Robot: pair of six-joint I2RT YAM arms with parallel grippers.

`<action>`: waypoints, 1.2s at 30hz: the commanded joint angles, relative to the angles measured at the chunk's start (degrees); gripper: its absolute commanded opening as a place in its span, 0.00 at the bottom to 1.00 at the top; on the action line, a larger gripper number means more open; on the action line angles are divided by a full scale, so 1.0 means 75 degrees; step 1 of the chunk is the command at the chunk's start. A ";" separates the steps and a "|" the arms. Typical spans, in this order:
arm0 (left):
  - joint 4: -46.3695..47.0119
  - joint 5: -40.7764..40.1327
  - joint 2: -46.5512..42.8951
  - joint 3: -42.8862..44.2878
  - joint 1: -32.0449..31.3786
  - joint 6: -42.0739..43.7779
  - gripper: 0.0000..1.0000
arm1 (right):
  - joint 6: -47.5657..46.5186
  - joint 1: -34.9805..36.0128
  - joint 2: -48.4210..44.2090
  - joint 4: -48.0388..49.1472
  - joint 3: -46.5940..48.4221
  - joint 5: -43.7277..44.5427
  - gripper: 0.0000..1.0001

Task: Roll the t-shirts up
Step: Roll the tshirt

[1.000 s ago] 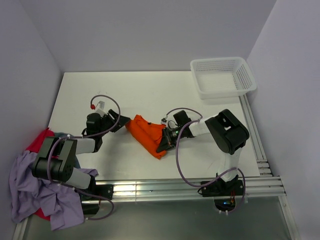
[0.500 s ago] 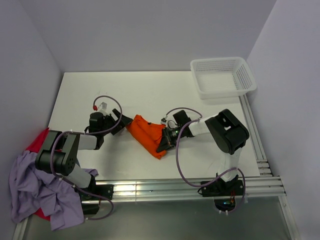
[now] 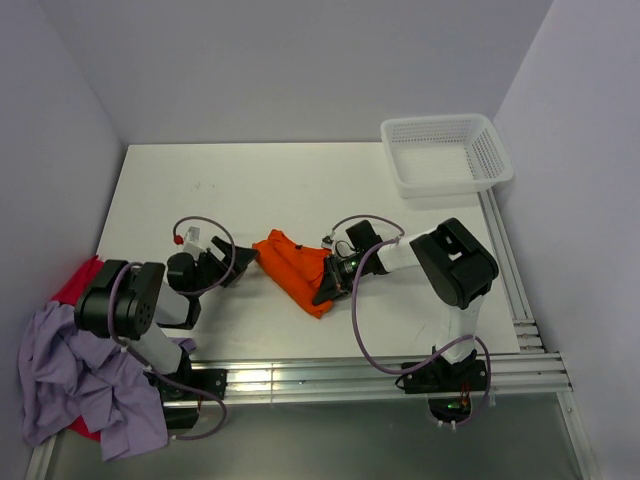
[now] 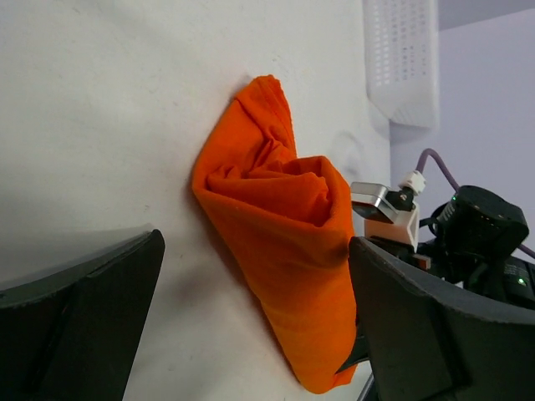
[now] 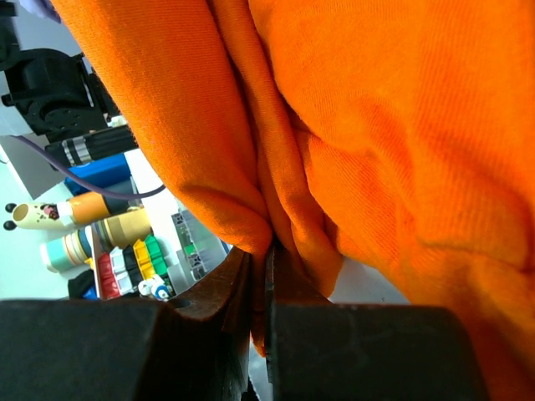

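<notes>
Right end effector point(image 3: 324, 288) pinches the orange t-shirt point(image 3: 292, 265); left end effector point(image 3: 240, 267) gapes beside it.

I see the bright orange soft-fabric t-shirt point(image 3: 295, 268) lying mid-table point(image 3: 300, 180), bunched into a loose, creased, tapered bundle set diagonally, not a tidy roll. The crumpled lavender fabric t-shirt point(image 3: 60, 375) is heaped at the near-left corner, with a red fabric t-shirt point(image 3: 76, 283) showing beneath it.

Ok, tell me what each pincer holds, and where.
Right pincer: shut on a fold at the orange t-shirt's edge. Left pincer: open, holding nothing.
</notes>
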 commanded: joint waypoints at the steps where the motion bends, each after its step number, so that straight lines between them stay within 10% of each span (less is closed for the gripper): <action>1: 0.2612 0.0412 0.0785 -0.0199 0.0003 -0.0720 0.99 | -0.0221 -0.0021 0.0066 -0.0108 0.0063 0.0479 0.00; 11: 0.2746 0.0226 0.2041 0.0304 -0.0196 -0.0863 1.00 | -0.0186 -0.0010 0.0019 -0.0037 0.0040 0.0420 0.00; 17: 0.1270 -0.0244 0.1607 0.0667 -0.0454 -0.0324 0.83 | -0.0163 -0.0021 -0.0004 -0.0025 0.0063 0.0385 0.00; 27: -0.1119 -0.0945 0.0251 0.1381 -0.0758 0.0484 0.07 | -0.0315 0.0037 -0.0028 -0.0225 0.0145 0.0443 0.00; 33: -0.3956 -0.1989 -0.0817 0.2295 -0.1226 0.1059 0.08 | -0.0409 0.0049 -0.0016 -0.0377 0.0274 0.0491 0.11; 36: -0.5268 -0.2341 -0.0843 0.2857 -0.1414 0.1106 0.06 | -0.0467 0.0049 -0.0203 -0.0400 0.0356 0.0665 0.41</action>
